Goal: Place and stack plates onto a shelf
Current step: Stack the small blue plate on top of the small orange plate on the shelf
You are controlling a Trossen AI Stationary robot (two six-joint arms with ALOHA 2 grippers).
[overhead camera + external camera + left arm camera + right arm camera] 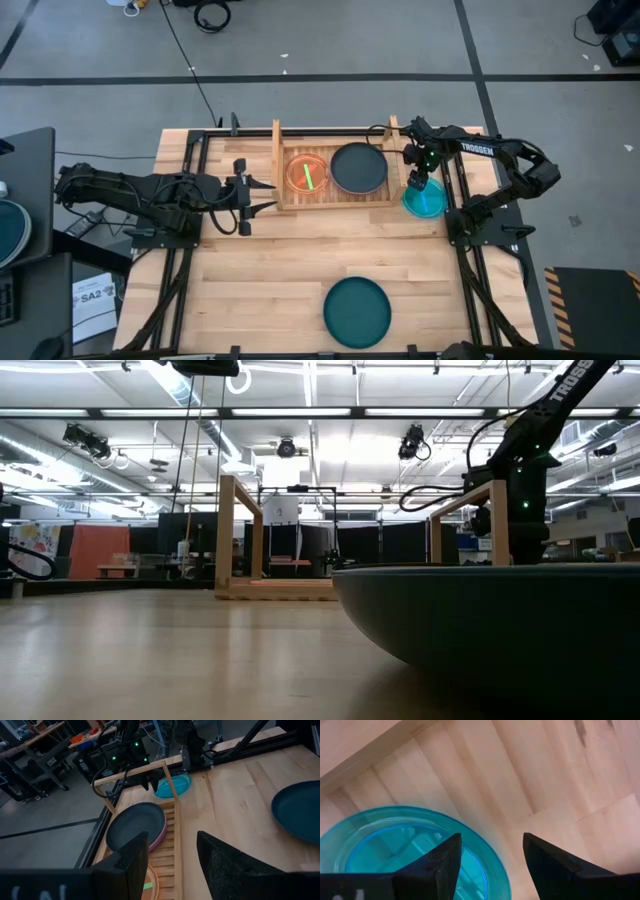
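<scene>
Right gripper poised over the cyan plate beside the shelf.

The shelf (333, 178) stood at the far middle of the table (260, 290), holding the orange plate (307, 172) in its left half and a dark plate (358, 168) in its right half; in the left wrist view that dark plate (136, 825) seemed to rest on a pink one, though only a rim showed. The cyan plate (425, 201) lay on the table just right of the shelf, with the right gripper (419, 183) directly above it, fingers spread and empty. The left gripper (262, 194) waited just left of the shelf, fingers apart, holding nothing. A dark teal plate (357, 311) lay well in front of the shelf.
</scene>
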